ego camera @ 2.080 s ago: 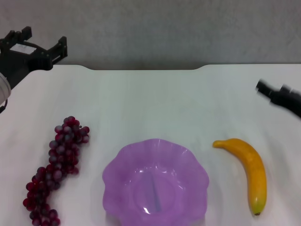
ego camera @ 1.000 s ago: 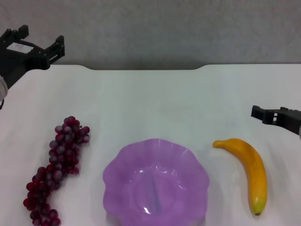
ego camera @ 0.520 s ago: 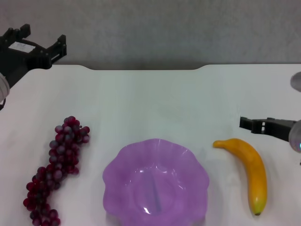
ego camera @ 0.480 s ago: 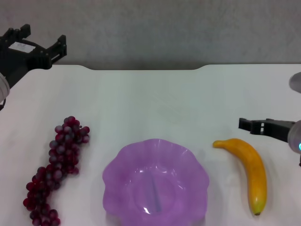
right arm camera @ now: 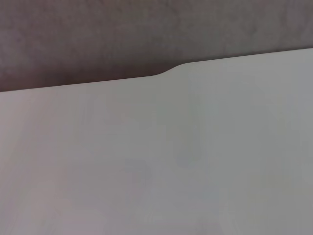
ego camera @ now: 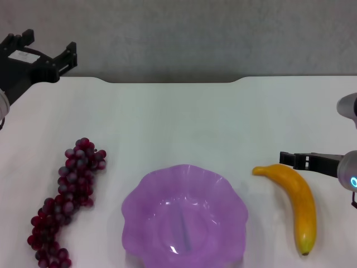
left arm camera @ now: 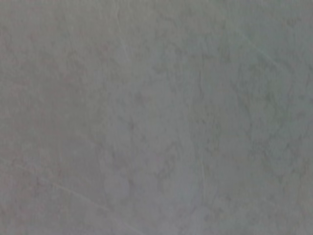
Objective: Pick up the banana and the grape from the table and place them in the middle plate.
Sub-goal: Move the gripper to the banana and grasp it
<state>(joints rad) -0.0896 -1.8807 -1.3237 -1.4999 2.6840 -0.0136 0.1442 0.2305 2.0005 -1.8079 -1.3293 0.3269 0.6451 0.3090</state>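
The banana (ego camera: 297,203) lies on the white table (ego camera: 184,117) at the right, its stem end pointing toward the middle plate (ego camera: 184,217), a translucent purple bowl with a wavy rim and nothing in it. On the left lies the grape (ego camera: 66,199), a long dark red bunch. My right gripper (ego camera: 308,161) hovers open just behind the banana's stem end, apart from it. My left gripper (ego camera: 44,49) is parked open at the far left corner, well behind the grape. The right wrist view shows only bare table (right arm camera: 171,161) and its notched far edge.
A grey wall (ego camera: 184,33) rises behind the table's notched far edge. The left wrist view shows only a plain grey surface (left arm camera: 156,117). White tabletop stretches between the plate and the far edge.
My right gripper has come in from the far right edge, moving left and nearer, down to the banana's stem end. The left arm, the fruit and the plate have not moved.
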